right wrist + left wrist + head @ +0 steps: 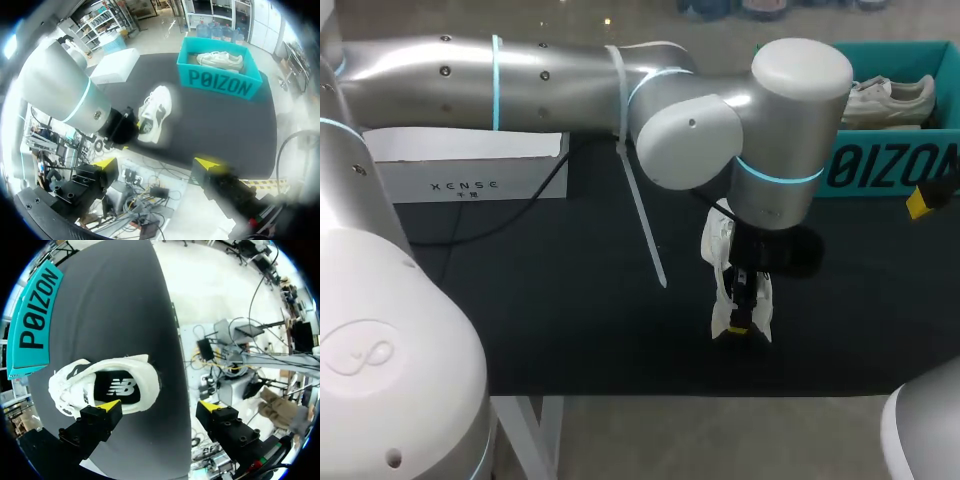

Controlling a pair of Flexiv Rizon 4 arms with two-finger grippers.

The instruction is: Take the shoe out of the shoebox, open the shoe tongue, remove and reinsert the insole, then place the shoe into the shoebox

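Left gripper [159, 406] is released, jaws wide, nothing clamped. One fingertip [107, 405] sits right over the heel end of the shoe [105, 387] and the other hangs past the table's near edge, so this reads as hovering, not a grasp. The shoe is out of the box, sole down on the black table [570, 300] close to the near edge. Its opening faces up, which gives top-down access to the tongue and the insole [121, 388], and the dark insole looks seated inside. The left arm comes in from the left and reaches past the middle to get above it. Right gripper [155, 162] is also slack and empty, parked high and off to the right, probably to keep out of the left arm's way. The teal shoebox [890, 165] stands far right, well apart from the shoe, open side up with a second shoe [890, 100] in it. A white box [470, 165] is far left. My guess is the next step is the tongue or the insole, but I can't tell which.
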